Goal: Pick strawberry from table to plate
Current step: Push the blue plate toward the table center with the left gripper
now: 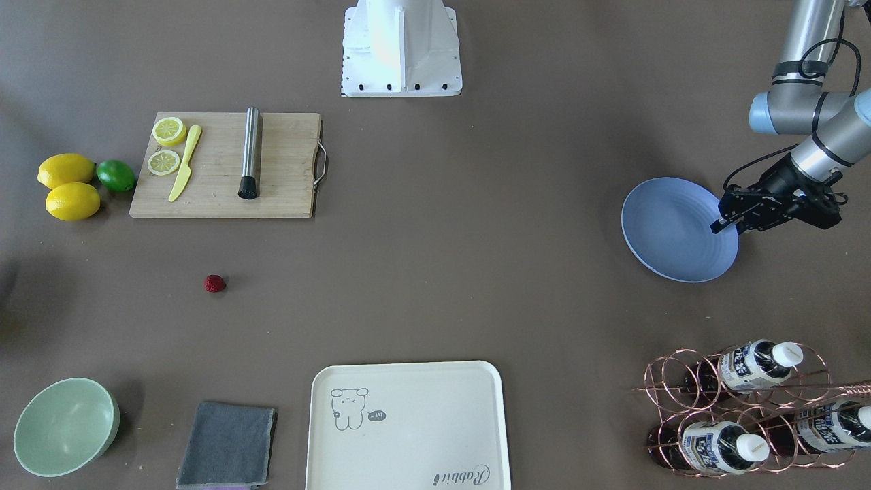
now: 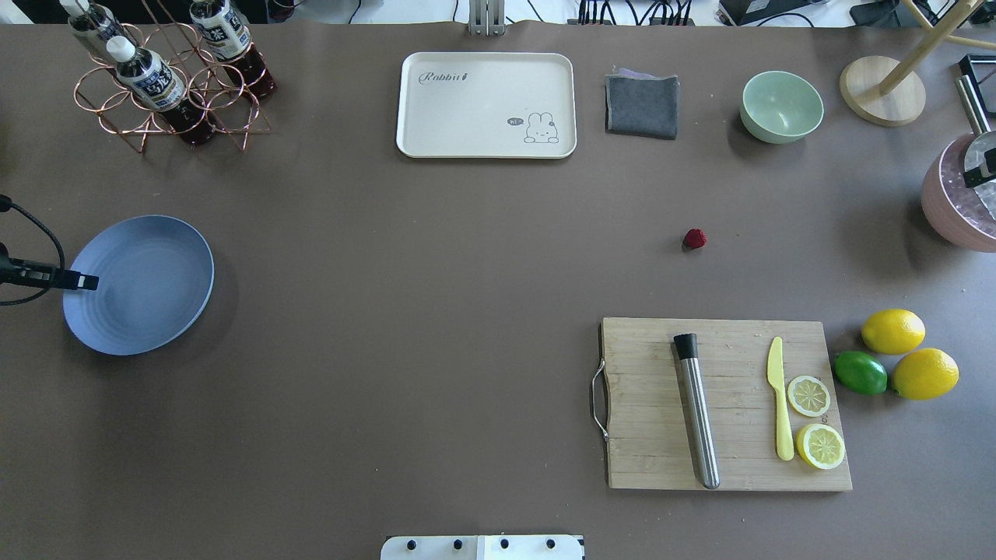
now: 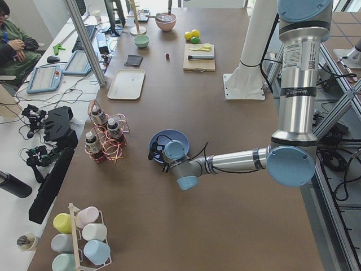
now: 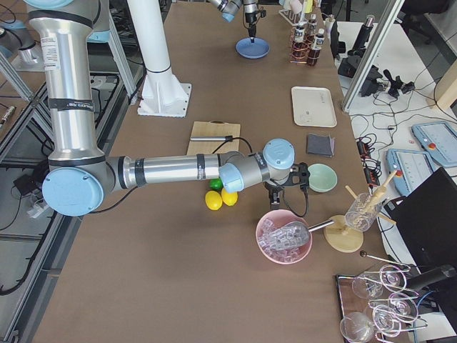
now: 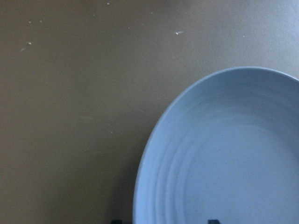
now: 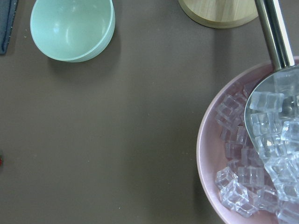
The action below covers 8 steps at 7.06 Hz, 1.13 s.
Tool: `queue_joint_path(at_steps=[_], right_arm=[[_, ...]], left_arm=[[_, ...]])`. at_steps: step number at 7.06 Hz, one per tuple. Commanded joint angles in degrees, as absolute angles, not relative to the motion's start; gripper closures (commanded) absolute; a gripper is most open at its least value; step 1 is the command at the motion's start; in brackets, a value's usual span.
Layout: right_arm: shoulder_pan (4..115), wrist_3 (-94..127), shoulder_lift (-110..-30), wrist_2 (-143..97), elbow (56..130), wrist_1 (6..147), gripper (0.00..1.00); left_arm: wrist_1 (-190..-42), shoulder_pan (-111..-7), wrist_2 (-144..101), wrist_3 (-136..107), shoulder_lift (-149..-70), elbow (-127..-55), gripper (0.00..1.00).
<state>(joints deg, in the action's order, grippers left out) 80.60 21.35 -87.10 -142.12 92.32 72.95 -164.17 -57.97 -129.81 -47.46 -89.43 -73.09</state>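
Tool (image 1: 727, 227) half open, empty, above plate (image 1: 670, 231) rim

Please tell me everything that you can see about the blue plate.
The plate is round, shallow and matte periwinkle blue, with faint concentric rings inside; the material looks like plastic or ceramic. It is empty and lies flat on the grey-brown table, at the robot's left end. The half-open, closing left gripper hangs over its outer rim; whether it touches the plate cannot be told.

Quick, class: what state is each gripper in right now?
Left gripper: half open and closing, empty, at the plate's rim.
Right gripper: empty; cannot tell whether open or closed.
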Motion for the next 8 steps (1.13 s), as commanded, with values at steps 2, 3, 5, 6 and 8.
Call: queue_joint_path(at_steps=[2,3,5,6,8], right_arm=[[80.7,21.4,-87.4,-142.1,92.5,72.9,0.0],[80.7,22.1,-87.6,-142.1,92.5,72.9,0.0],[80.7,24.7,-87.5,-142.2,93.1,71.8,0.0],[80.7,25.4,-87.1,-142.3,93.7,71.7,0.0],[78.8,26.4,-86.9,-142.0,95.2,71.7,0.0]], left_arm=[[-163.2,-57.9,-133.6,-49.5,-89.4,-73.9,1.0],[-163.4,-58.4,-137.3,-51.9,-89.8,-74.1,1.0],[-160.4,-62.1,-144.8,-59.3,-93.0,-76.6,1.0],[-159.7,-62.1,-144.8,-64.7,-93.9,-79.9,1.0],[-153.6,-61.6,-144.2,-68.6,-96.4,-84.8,1.0]])
